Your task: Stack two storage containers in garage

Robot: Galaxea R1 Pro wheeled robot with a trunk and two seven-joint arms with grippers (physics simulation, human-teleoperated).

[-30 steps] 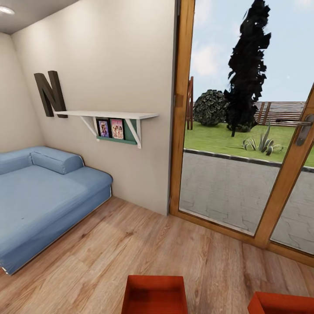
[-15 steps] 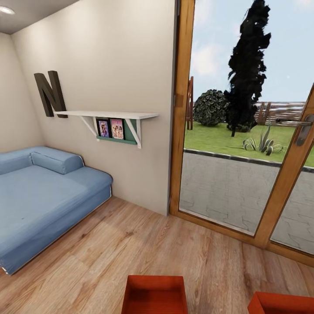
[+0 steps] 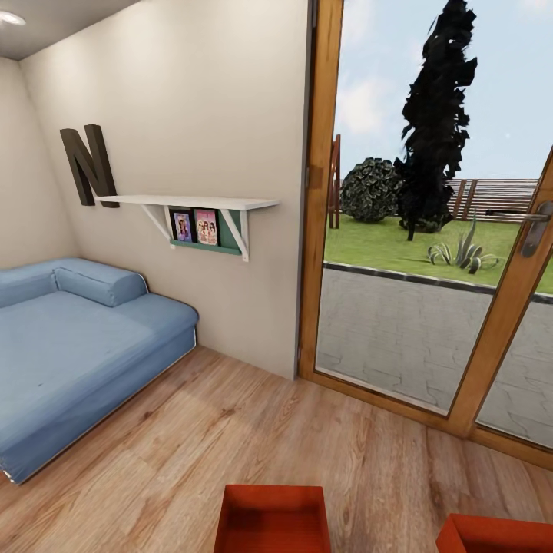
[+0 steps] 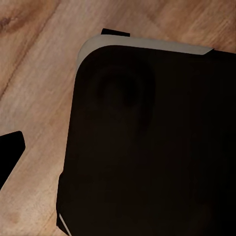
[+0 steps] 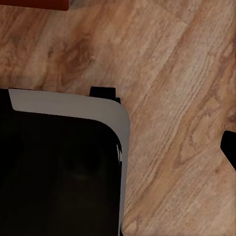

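Observation:
Two orange-red open-top storage containers stand on the light wood-plank floor [image 3: 230, 430] of the living room, both cut off by the head view's lower edge: one near the middle [image 3: 273, 522], the other at the right corner [image 3: 495, 535]. A red sliver of a container [image 5: 34, 4] also shows in the right wrist view. Both wrist views look down at my dark base [image 4: 147, 147] over the planks. One dark fingertip [image 4: 10, 150] of the left gripper sits far out at the frame's edge, as does a right fingertip [image 5: 230, 147]. Nothing lies between the fingers.
A blue sofa [image 3: 69, 346] fills the left side against the beige wall. A white shelf [image 3: 192, 203] with pictures hangs above it. Wood-framed glass doors [image 3: 319, 192] stand ahead on the right, with a garden beyond. Open plank floor lies between sofa and doors.

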